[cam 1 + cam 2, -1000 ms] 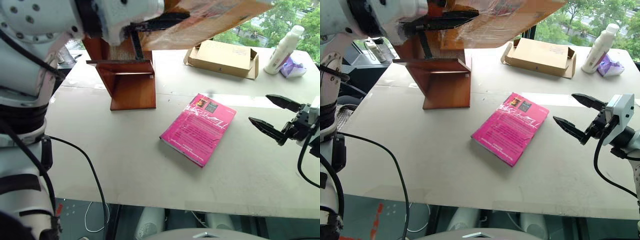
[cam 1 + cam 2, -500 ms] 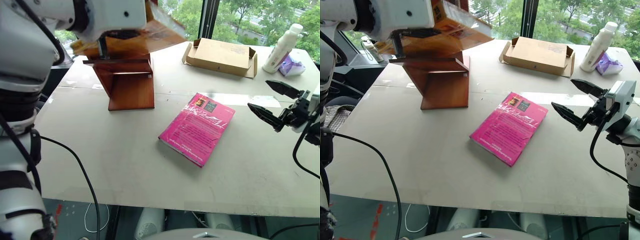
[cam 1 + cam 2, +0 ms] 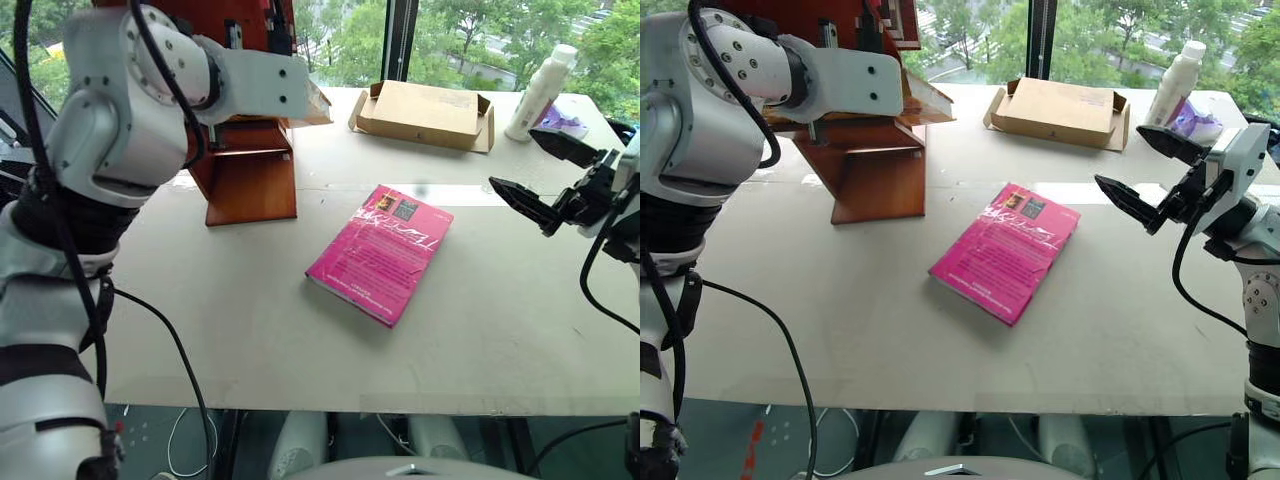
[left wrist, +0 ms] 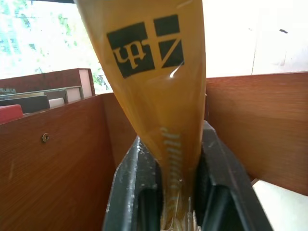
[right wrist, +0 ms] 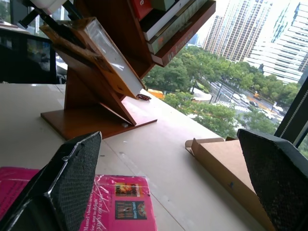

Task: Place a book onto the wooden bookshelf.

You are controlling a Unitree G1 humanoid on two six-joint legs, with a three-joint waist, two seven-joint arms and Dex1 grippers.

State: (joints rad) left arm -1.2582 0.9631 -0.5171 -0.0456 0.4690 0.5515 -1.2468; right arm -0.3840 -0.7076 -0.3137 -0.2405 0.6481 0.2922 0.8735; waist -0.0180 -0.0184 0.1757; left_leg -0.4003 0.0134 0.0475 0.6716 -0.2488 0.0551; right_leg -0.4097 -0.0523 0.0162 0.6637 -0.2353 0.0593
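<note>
While gripper-clamped (image 4: 175, 202): book (image 4: 154, 82) (seemingly) on bookshelf (image 4: 57, 163).

The left arm (image 3: 130, 110) is showing smooth white rounded shells, with a large ball-shaped joint housing and a boxy white forearm. Dark grey bands are sitting between the segments. A thick black cable (image 3: 175, 350) is looping along its side, and small dark round holes are dotting the housing. The left gripper (image 4: 169, 159) is showing 2 glossy black fingers (image 4: 137, 192) with hollow slots. The right gripper (image 3: 1119, 155) is showing 2 black pointed fingers (image 5: 72, 178) with rough, grainy pads. They are mounted on a white block (image 3: 1240, 160), with a thin black cable (image 3: 1185, 290) curling beneath it.
</note>
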